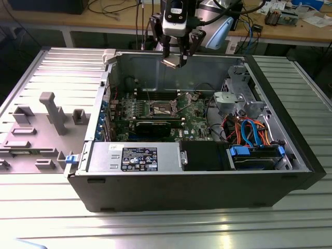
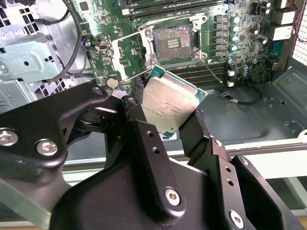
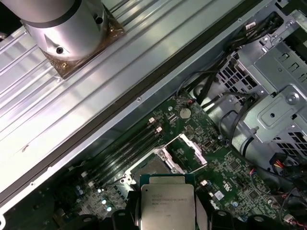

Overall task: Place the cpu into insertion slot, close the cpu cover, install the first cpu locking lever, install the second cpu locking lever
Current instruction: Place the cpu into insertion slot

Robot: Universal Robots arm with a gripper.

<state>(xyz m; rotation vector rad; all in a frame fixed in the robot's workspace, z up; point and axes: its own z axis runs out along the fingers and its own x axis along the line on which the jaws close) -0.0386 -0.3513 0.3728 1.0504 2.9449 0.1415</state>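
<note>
Exterior view: we see the end effector [image 1: 175, 58] hanging above the far wall of the open computer case [image 1: 290, 155], high over the board inside and touching none of it.
End effector: its two black fingers [image 2: 144, 139] are clamped on the cpu [image 2: 170, 108], one on each of two opposite edges, and we see nothing else between them.
Cpu: held in the air with its silvery-grey metal top facing both wrist cameras. In the first wrist view it [image 3: 166, 206] partly hides the near edge of the socket beneath it.
Insertion slot: the dark square socket with its silvery rim [image 2: 173, 43] lies bare on the green circuit board [image 2: 235, 67]. In the exterior view it [image 1: 162, 109] sits near the middle of the board.
Cpu cover: the thin silvery frame [image 3: 171, 159] stands swung up off the slot and hinged at one side, so we see board through its window. In the exterior view it rises just beside the slot, toward the exterior view's right.
Memory slots: long narrow black rows [image 3: 127, 149] run beside the socket.
Case interior: a power supply [image 1: 135, 156] lies along the near wall, with a grey metal drive cage [image 3: 278, 105] and blue and orange cables [image 1: 251, 129] at the exterior view's right.
Worktop: the case rests on ribbed metal [image 1: 166, 228]. A grey moulded fixture [image 1: 52, 111] lies at the exterior view's left, well apart from the end effector.
Arm: in the first wrist view a silvery cylinder [image 3: 62, 24] stands on the worktop behind the case.
</note>
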